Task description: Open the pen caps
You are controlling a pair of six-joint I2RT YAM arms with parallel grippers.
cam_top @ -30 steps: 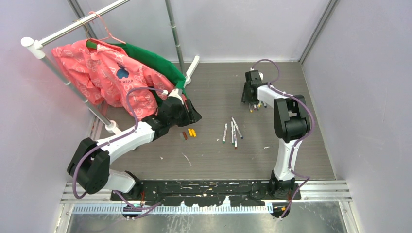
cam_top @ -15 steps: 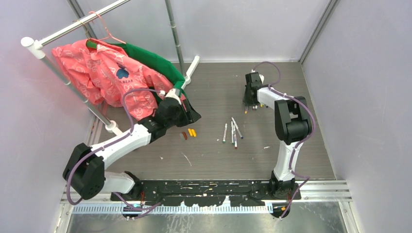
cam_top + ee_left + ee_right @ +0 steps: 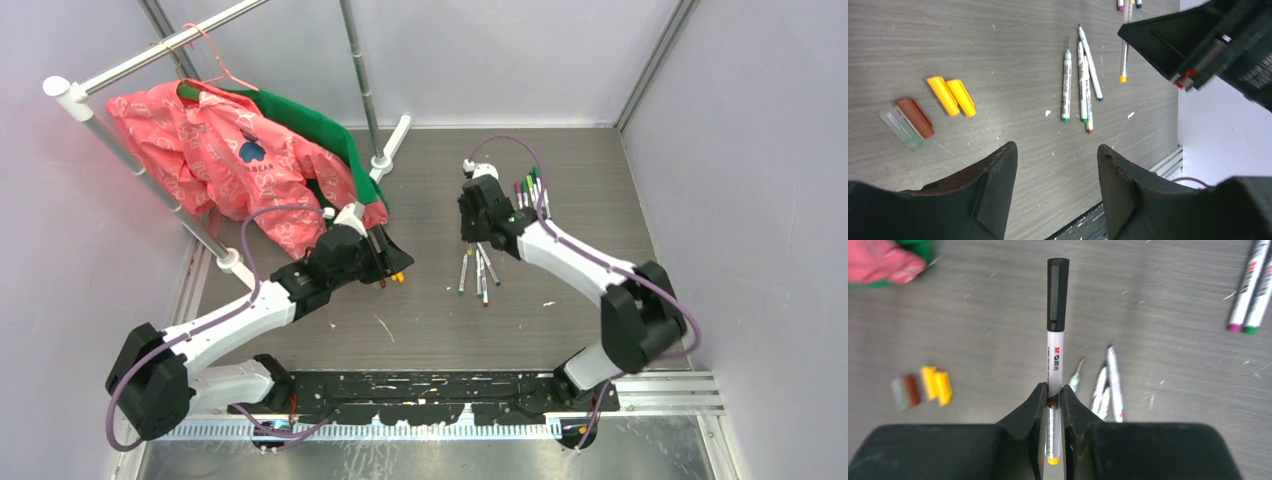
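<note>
The right claw (image 3: 1052,392) pinches a pen (image 3: 1054,357) printed "M&G", its black cap (image 3: 1057,290) on; the left claw (image 3: 1057,152) gapes empty.

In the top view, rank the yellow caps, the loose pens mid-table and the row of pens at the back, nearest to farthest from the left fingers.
1. the yellow caps: on the table right by the left fingers.
2. the loose pens: mid-table, off to the right.
3. the row of pens: farthest, back right.
</note>
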